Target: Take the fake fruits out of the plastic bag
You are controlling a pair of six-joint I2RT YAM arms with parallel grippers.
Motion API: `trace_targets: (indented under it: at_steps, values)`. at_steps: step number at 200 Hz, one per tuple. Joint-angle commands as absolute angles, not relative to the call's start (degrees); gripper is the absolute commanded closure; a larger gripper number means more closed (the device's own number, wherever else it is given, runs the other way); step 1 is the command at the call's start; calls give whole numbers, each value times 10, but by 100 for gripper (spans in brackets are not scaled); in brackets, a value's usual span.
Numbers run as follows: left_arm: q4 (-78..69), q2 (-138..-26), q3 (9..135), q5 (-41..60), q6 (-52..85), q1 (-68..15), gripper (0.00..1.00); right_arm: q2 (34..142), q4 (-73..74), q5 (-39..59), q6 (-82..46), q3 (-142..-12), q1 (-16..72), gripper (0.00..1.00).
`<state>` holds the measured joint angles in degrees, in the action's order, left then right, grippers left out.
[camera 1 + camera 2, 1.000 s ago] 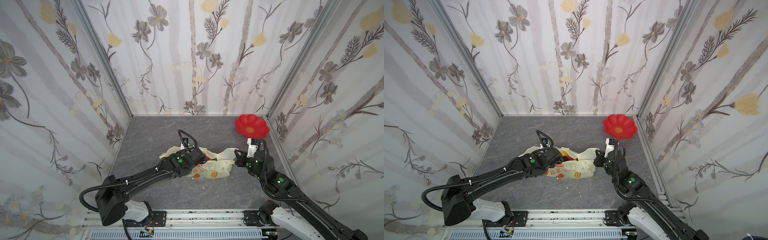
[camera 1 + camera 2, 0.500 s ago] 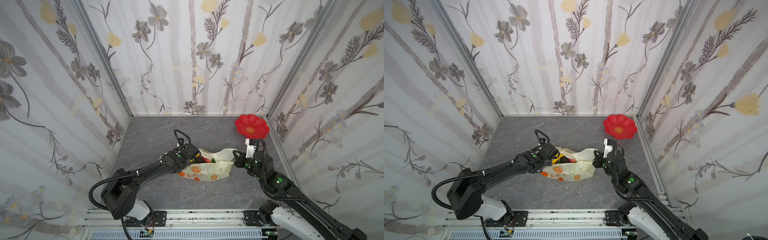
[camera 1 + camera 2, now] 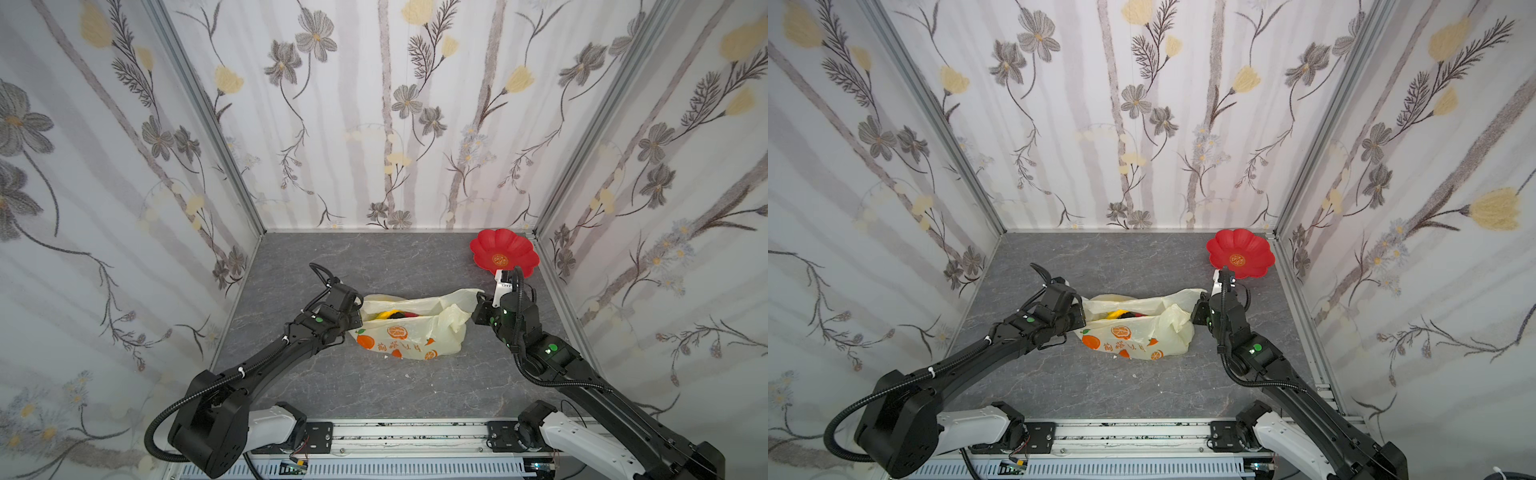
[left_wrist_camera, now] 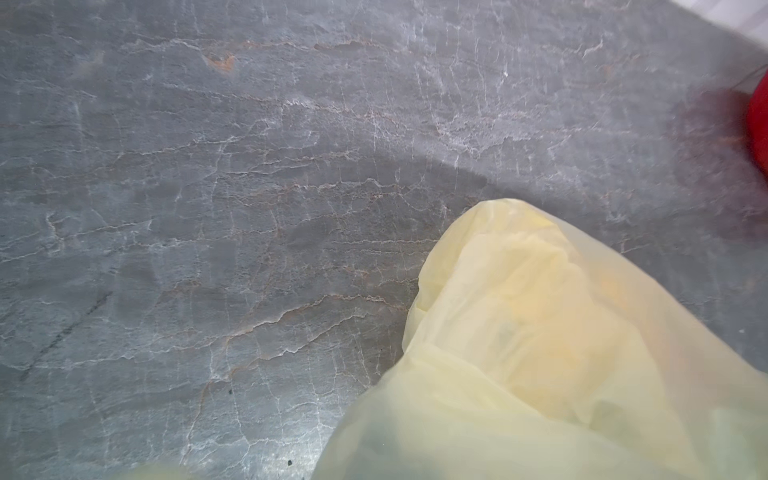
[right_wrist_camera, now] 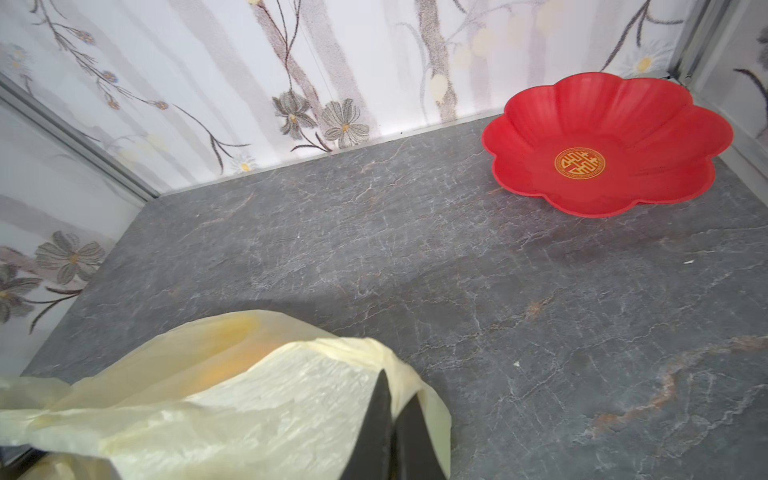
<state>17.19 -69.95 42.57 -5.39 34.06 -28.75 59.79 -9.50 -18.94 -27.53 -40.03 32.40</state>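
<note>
Near the middle of the desk (image 3: 374, 257) lay the plastic bag (image 3: 407, 336), stretched sideways with its long axis running from the left edge toward the right edge and its printed side facing the front edge. Its mouth gaped upward, and inside it the fake fruits (image 3: 395, 313) showed as a yellow and a red patch with something dark between; which fruits they were could not be told.

At the bag's left end the left gripper (image 3: 359, 311) had its jaws closed, and the bag's film filled the lower right of the left wrist view, so it was judged to be pinching the rim there, though the pinch itself was hidden. At the opposite end the right gripper (image 3: 478, 301) was clamped on the bag's pale handle; in the right wrist view its dark fingers (image 5: 376, 424) met with the film caught between them.

Both grippers were taken up with holding the mouth apart. The fruits lay rightward of the left gripper and close to it, well farther from the right one, so the left arm seemed the nearer to reach in once it let go. A red plate (image 3: 503, 257) stood empty in the back right corner, behind the right gripper
</note>
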Motion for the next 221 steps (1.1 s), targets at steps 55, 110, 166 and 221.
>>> trace_targets:
  at_steps: [55, 110, 166, 221]
  values:
    - [100, -556, 384, 19, 363, -195, 100, 824, -63, -177, -238, -629, 305, 100]
    - [96, -464, 350, 31, 399, -207, 100, 830, -58, -178, -224, -617, 331, 100]
    - [106, -509, 360, -85, 377, -315, 100, 742, -71, -272, -266, -444, 322, 100]
    - [119, -513, 336, -27, 372, -214, 100, 727, -71, -230, -246, -426, 269, 100]
